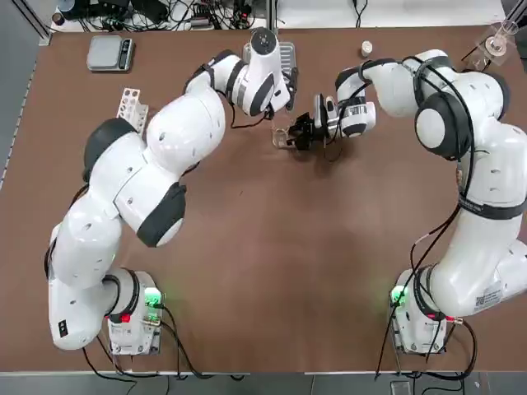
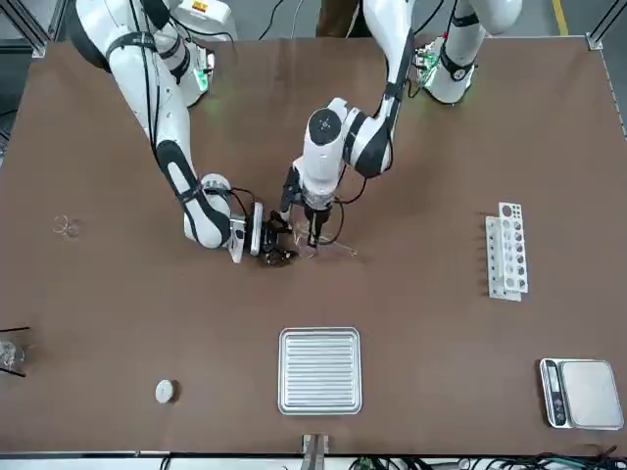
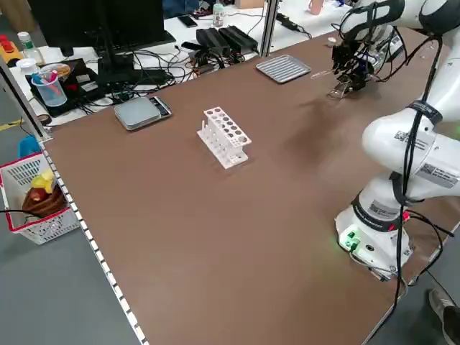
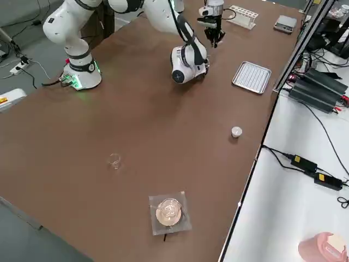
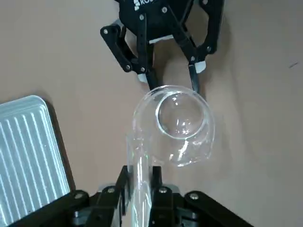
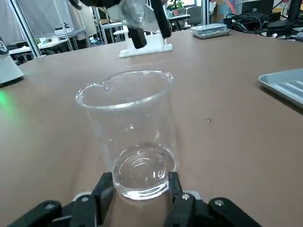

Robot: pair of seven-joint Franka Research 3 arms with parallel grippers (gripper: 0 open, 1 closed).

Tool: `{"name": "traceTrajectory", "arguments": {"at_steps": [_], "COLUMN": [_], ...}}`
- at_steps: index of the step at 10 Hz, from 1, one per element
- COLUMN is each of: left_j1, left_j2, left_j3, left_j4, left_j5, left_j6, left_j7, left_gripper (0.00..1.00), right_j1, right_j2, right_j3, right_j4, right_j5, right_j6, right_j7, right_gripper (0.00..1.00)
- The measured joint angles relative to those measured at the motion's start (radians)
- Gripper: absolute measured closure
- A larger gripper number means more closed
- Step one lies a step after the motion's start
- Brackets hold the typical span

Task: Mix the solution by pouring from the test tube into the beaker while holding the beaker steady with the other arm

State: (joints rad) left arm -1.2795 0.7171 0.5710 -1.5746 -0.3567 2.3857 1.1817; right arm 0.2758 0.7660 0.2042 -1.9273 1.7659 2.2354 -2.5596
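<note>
My right gripper [image 6: 139, 189] clamps the beaker's [image 6: 130, 132] base, upright on the table [image 1: 263, 271]. Just above its rim, my left gripper [image 5: 139, 182] is closed on the tilted test tube [image 5: 139, 172].

The test tube [image 5: 140, 182] is running off the left wrist picture's lower edge between the left gripper's [image 5: 139, 185] fingers, so its closed end is staying hidden. Beside it, the metal tray [image 5: 29, 156] is being cropped by the edge. Overhead, the beaker [image 1: 284, 137] is showing too small beside the test tube to tell any liquid.
</note>
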Motion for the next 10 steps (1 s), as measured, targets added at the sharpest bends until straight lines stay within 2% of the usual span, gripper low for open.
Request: {"name": "traceTrajectory", "arguments": {"at_steps": [4,10], "left_j1": [-0.005,-0.009], "left_j2": [0.002,0.027], "left_j3": [-0.016,-0.025], "left_j4": [0.001,0.015], "left_j5": [0.127,0.165], "left_j6": [0.000,-0.006], "left_j7": [-0.085,-0.087], "left_gripper": [0.78,0.78], "right_j1": [0.000,0.000], "right_j2": [0.000,0.000], "right_j3": [0.000,0.000], "right_j4": [0.000,0.000], "right_j5": [0.000,0.000], "right_j6": [0.000,0.000], "right_j7": [0.000,0.000], "right_gripper": [0.45,0.45]}}
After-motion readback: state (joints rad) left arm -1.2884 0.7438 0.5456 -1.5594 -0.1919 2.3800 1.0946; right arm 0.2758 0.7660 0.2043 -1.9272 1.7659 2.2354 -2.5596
